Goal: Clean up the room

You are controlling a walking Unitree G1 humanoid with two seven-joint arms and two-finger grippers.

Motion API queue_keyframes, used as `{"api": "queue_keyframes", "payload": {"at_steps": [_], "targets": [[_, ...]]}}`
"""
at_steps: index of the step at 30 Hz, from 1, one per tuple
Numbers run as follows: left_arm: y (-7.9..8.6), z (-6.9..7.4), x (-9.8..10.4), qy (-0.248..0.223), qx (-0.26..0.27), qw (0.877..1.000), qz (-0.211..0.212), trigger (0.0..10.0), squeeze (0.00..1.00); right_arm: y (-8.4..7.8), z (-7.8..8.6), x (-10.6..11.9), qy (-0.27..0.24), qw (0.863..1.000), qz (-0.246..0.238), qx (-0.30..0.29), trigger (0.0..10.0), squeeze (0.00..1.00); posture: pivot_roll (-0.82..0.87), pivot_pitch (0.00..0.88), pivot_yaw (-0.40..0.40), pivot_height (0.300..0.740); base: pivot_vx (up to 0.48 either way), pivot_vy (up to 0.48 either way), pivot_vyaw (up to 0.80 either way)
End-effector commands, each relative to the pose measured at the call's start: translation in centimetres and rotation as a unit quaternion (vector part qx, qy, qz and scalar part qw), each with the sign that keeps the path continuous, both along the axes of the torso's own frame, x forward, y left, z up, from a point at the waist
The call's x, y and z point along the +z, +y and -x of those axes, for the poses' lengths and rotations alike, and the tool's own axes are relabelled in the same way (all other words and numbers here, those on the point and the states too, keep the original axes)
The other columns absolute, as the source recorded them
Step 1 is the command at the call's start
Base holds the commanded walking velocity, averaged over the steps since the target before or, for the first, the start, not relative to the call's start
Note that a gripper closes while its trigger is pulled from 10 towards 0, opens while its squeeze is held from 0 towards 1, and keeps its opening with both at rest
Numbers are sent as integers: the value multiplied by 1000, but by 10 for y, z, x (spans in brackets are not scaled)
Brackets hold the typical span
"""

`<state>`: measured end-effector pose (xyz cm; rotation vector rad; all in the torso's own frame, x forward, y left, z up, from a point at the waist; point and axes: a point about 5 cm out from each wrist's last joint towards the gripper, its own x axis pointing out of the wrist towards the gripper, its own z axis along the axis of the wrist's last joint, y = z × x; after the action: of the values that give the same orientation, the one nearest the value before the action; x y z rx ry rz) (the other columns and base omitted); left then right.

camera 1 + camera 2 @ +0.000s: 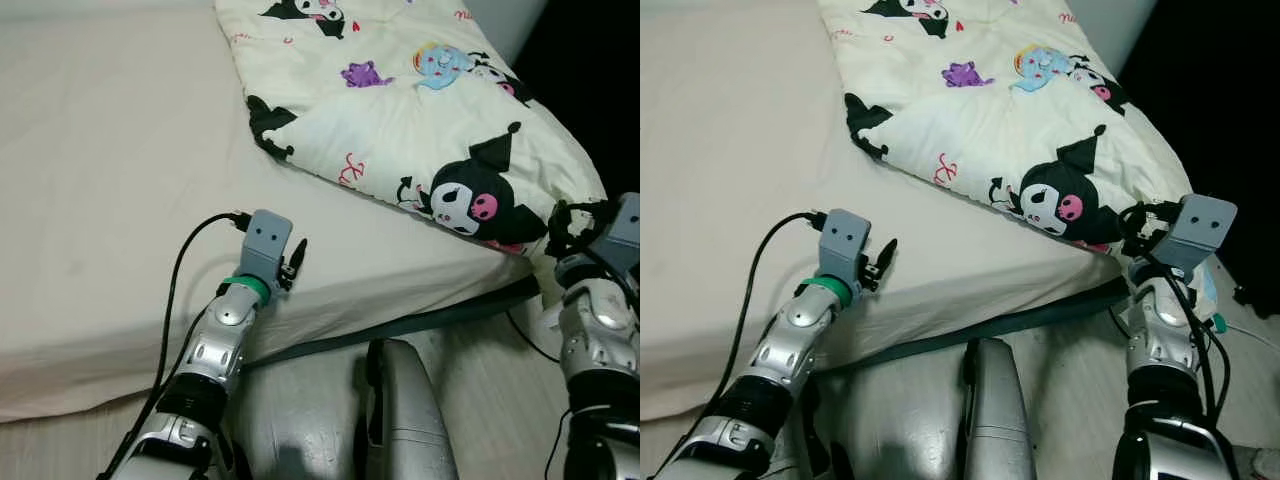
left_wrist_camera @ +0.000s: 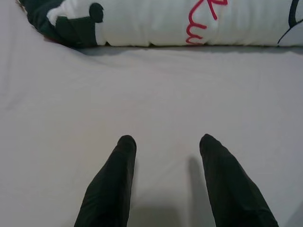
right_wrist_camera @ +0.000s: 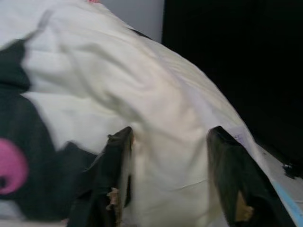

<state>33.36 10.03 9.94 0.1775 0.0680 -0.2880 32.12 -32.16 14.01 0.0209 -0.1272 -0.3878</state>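
Now right tool (image 3: 165,142) spread against cartoon-print quilt (image 1: 420,110) on bed (image 1: 100,180).

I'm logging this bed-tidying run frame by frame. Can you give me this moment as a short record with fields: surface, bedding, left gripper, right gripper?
surface: cream fitted sheet on the mattress, mostly bare
bedding: cream quilt printed with cartoon characters, bunched on the robot's right half of the bed, its corner hanging over the near edge
left gripper: open, fingers low over the bare sheet, short of the quilt's edge
right gripper: open, fingers astride the quilt's overhanging corner, not yet closed
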Motion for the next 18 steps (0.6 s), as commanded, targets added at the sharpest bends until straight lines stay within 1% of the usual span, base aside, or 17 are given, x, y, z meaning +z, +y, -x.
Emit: {"api": "queue_keyframes", "payload": {"at_steps": [1,6,11,12,13,14,16,18], "targets": [[6,2,-4,11,1,1000,-13,10000,0,-12,1,2,11,1000,0,-7,10000,1000,-97,158,52,496,0,0,0],[12,0,-2,9,8,1000,-19,10000,0,-12,-6,10,14,1000,15,13,10000,1000,-78,173,52,496,0,0,0],[15,-1,0,8,11,1000,-20,10000,0,-10,-10,14,15,999,22,24,10000,1000,-71,175,54,496,0,0,0],[15,-1,0,8,11,1000,-21,10000,0,-8,-13,16,14,999,25,32,10000,0,-65,175,58,496,0,0,0],[16,0,0,8,11,1000,-23,10000,0,-5,-16,19,11,999,28,45,10000,0,-61,173,62,496,0,0,0],[16,0,0,8,11,1000,-23,10000,0,-5,-16,19,11,999,28,45,10000,0,-61,173,62,496,0,0,0],[16,1,1,8,9,1000,-26,10000,0,2,-22,23,4,997,24,77,10000,0,-55,170,65,496,0,0,0],[16,1,1,8,9,1000,-27,10000,0,4,-24,24,4,996,22,86,10000,0,-54,170,65,496,0,0,0]]}}
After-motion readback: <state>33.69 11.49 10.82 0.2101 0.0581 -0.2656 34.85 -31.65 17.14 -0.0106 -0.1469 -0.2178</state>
